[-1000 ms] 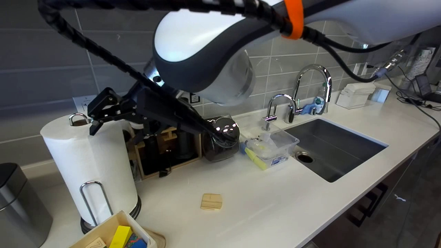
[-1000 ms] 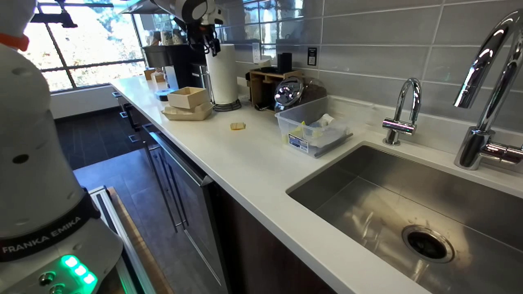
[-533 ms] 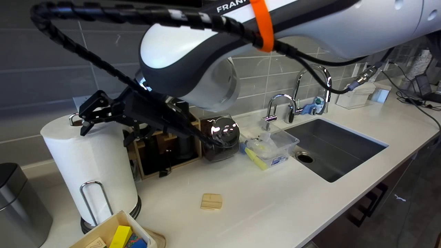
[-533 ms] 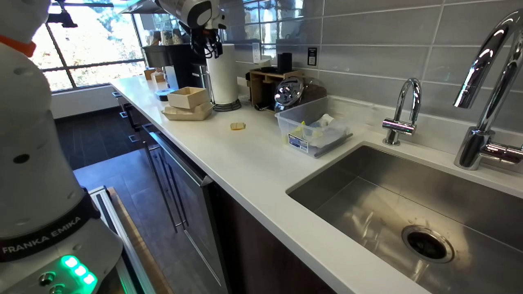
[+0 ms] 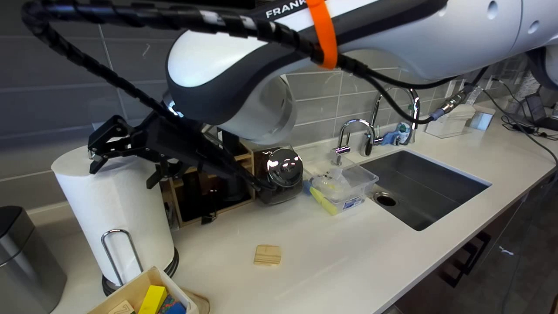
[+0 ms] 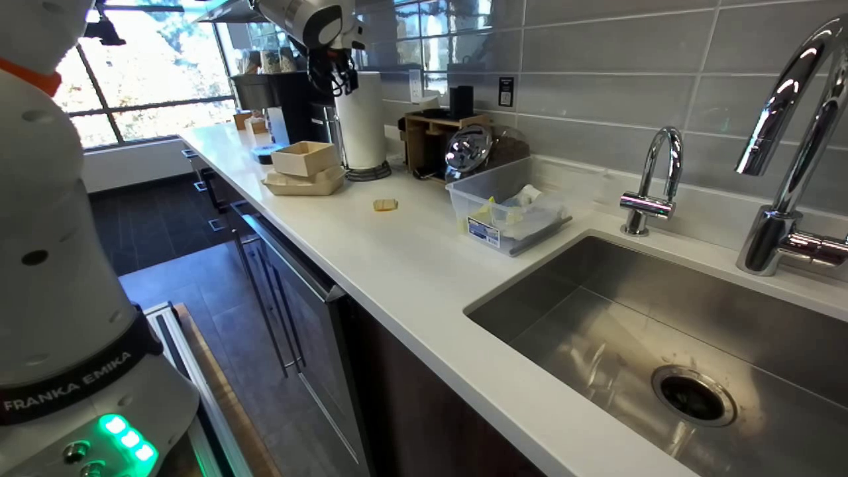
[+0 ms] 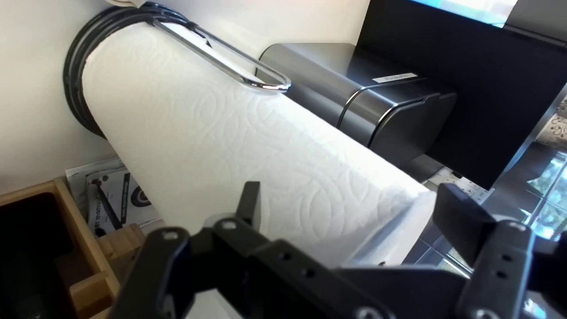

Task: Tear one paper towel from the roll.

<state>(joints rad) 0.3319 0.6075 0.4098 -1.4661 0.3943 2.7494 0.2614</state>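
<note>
The roll [image 5: 135, 209] is a fat white cylinder on a wire holder [image 5: 114, 235]. It stands upright on the counter and shows in both exterior views [image 6: 364, 126] and in the wrist view [image 7: 248, 133]. My gripper [image 5: 124, 173] is open at the roll's top, one finger over the top face, the other by the side facing the sink. In the wrist view the gripper [image 7: 350, 201] has its fingers wide apart, with the roll's upper part between them. Whether they touch the paper I cannot tell. No separate paper towel shows; the outer layer lies around the roll.
A steel canister [image 5: 26, 257] stands beside the roll. A box of blocks [image 5: 152, 296] sits in front of it. A wooden organizer [image 5: 213, 196], a jar [image 5: 283, 170] and a clear bin [image 5: 344, 187] line the wall. A tan block [image 5: 267, 255] lies on the counter.
My gripper has moved left and slightly down in an exterior view, farther over the roll's top. It stays open. The roll has not visibly moved.
</note>
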